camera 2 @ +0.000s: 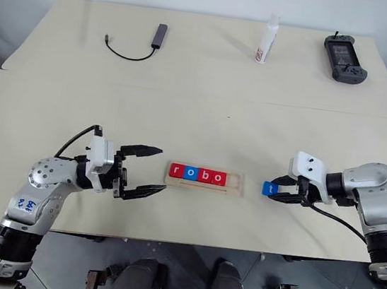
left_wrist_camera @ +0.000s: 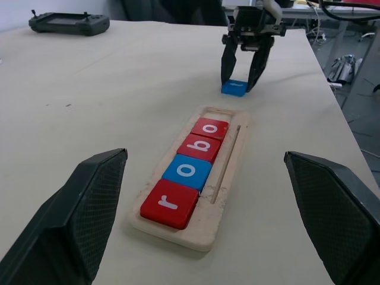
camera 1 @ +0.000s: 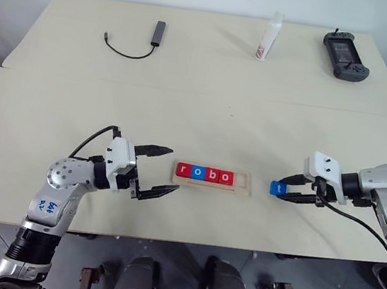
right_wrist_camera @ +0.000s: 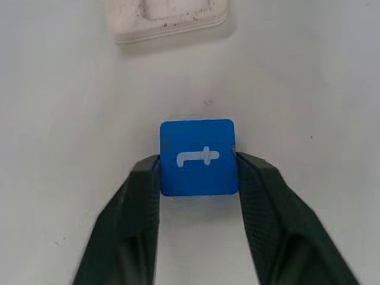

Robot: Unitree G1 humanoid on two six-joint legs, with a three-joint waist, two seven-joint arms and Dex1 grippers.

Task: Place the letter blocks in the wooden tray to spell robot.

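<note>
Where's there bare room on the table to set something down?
Bare: the wide middle between the cable, bottle and controller at the back and the wooden tray in front. Crowded: beside the tray, by the left gripper, right gripper and t block.

The silver-grey left arm reaches forward and bends inward at the wrist, so its black two-fingered left gripper point(camera 1: 158, 172) points level toward the long pale-wood tray point(camera 1: 243, 192), jaws spread wide. The right gripper point(camera 1: 292, 188) points at the tray's other end, angled downward, fingers point(right_wrist_camera: 136, 196) pressed against a small blue square block point(right_wrist_camera: 198, 157).
</note>
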